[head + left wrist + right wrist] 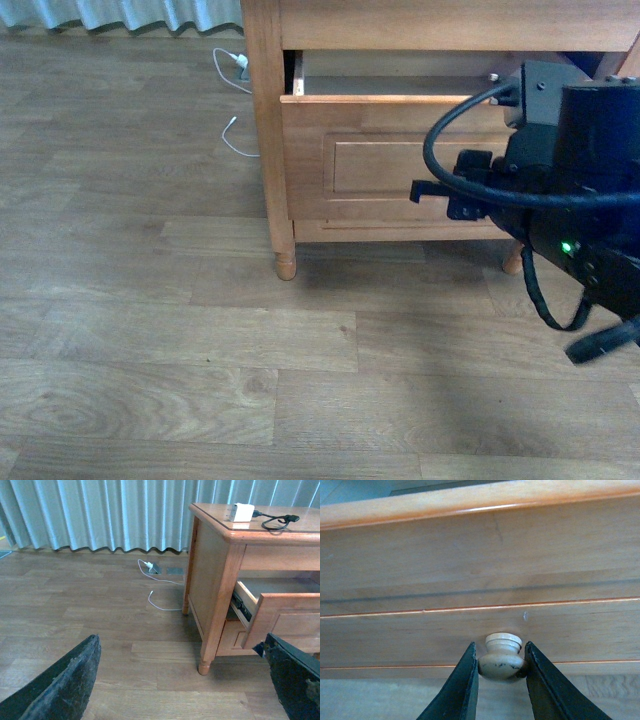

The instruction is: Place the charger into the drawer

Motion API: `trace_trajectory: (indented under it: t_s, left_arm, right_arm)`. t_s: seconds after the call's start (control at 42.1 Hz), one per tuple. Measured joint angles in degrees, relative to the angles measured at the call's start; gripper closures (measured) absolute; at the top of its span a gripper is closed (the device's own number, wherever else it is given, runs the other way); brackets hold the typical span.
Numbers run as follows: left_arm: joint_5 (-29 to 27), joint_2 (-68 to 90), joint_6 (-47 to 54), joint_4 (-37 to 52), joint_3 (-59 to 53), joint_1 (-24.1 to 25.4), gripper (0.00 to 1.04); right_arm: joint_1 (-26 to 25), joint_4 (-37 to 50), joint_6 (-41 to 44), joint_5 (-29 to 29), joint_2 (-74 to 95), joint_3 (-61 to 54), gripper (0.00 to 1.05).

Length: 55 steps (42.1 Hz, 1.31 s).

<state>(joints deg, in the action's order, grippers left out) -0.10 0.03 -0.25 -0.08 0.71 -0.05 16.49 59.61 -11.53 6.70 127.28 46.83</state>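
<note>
**Figure.** Drawer-opening stage of stowing the charger.

In the right wrist view the right gripper (500, 652) is closed narrowly on the round pale knob (502, 661) of the drawer (480, 565). One finger (462, 685) presses each side of the knob's waist. A pinch behind the wider head should not slip off when the arm pulls outward.

In the front view the drawer front sits in the upper centre of the frame. It stands proud of the nightstand (265, 120), with a dark gap above its top edge, so it is partly open. The right arm fills the right side of the frame and hides the knob.

The left wrist view shows the charger (242, 512) lying on the nightstand top near a corner, above the drawer. Its looped black cable (276, 522) lies beside it, and nothing touches it. The left gripper (180, 680) is spread wide and empty, held well back from the furniture over the bare floor (100, 630), probably so as not to block the drawer's travel. A thin white cable (161, 605) lies on the floor beside the nightstand, near the hem of the curtain (100, 510), and plays no part.

Judged stage: early. The opening looks shallow for an easy drop, so more pull seems needed before the charger is lifted.
</note>
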Motion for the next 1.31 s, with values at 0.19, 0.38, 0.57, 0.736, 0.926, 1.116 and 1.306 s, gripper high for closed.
trace_trajectory:
  t_s: [0.19, 0.38, 0.57, 0.736, 0.926, 1.116, 1.306]
  left_arm:
    - [0.00, 0.00, 0.02, 0.00, 0.00, 0.00, 0.06]
    - [0.00, 0.00, 0.02, 0.00, 0.00, 0.00, 0.06]
    - [-0.02, 0.00, 0.02, 0.00, 0.00, 0.00, 0.06]
    - [0.00, 0.00, 0.00, 0.00, 0.00, 0.00, 0.06]
    - [0.00, 0.00, 0.00, 0.00, 0.00, 0.00, 0.06]
    - [0.00, 0.00, 0.00, 0.00, 0.00, 0.00, 0.06]
    - [0.00, 0.00, 0.02, 0.00, 0.00, 0.00, 0.06]
  right_arm:
    - [1.40, 1.40, -3.17, -1.68, -6.36, -11.63, 0.82]
    - [1.51, 1.40, -3.58, -2.78, -6.99, -12.52, 0.67]
    - [1.75, -0.59, -3.76, -4.94, -9.68, -13.90, 0.42]
    - [1.22, -4.59, -3.72, -7.61, -15.63, -16.09, 0.19]
    - [-1.25, -10.78, -3.15, -8.33, -27.21, -19.12, 0.08]
    - [-4.17, -16.00, -2.62, -8.07, -37.27, -21.86, 0.08]
    - [-7.45, -24.57, -2.34, -9.70, -51.87, -25.46, 0.08]
